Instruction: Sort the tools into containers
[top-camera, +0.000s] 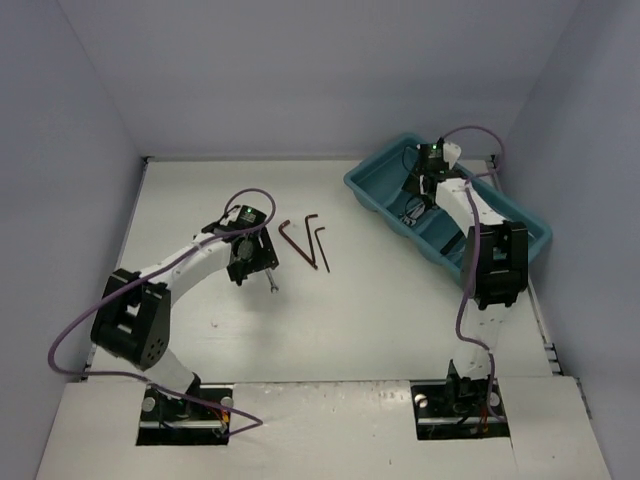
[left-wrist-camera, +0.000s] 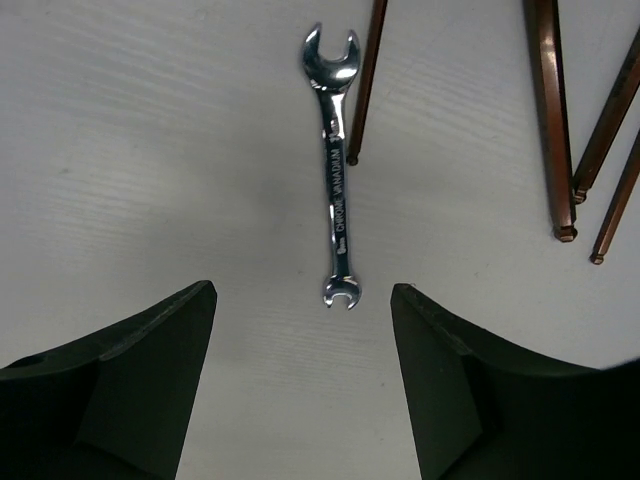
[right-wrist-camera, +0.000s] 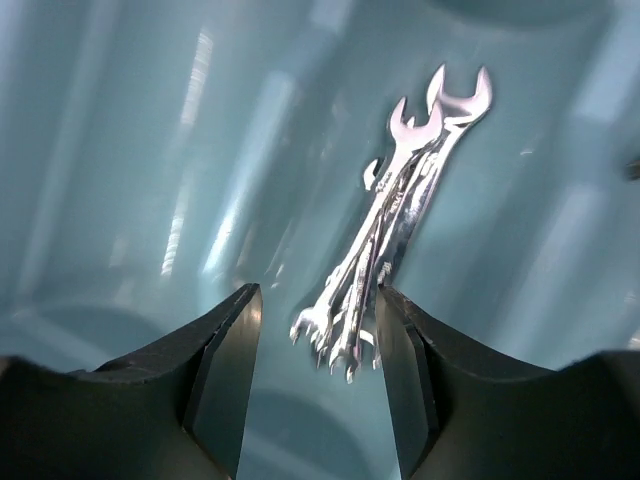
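A silver wrench (left-wrist-camera: 335, 170) lies flat on the white table just ahead of my left gripper (left-wrist-camera: 303, 290), which is open; the wrench's near end sits between the fingertips' line and nothing is held. From above, that gripper (top-camera: 255, 265) hovers over the wrench (top-camera: 272, 285). Dark L-shaped hex keys (top-camera: 305, 240) lie to its right, and their shafts (left-wrist-camera: 550, 120) show in the left wrist view. My right gripper (right-wrist-camera: 318, 310) is open inside a compartment of the teal tray (top-camera: 380, 180), over a pile of several silver wrenches (right-wrist-camera: 400, 220) lying on the compartment floor.
The teal tray (right-wrist-camera: 120, 200) stands at the back right, angled toward the right wall. The right arm (top-camera: 490, 260) reaches over the tray's near rim. Grey walls enclose the table on three sides.
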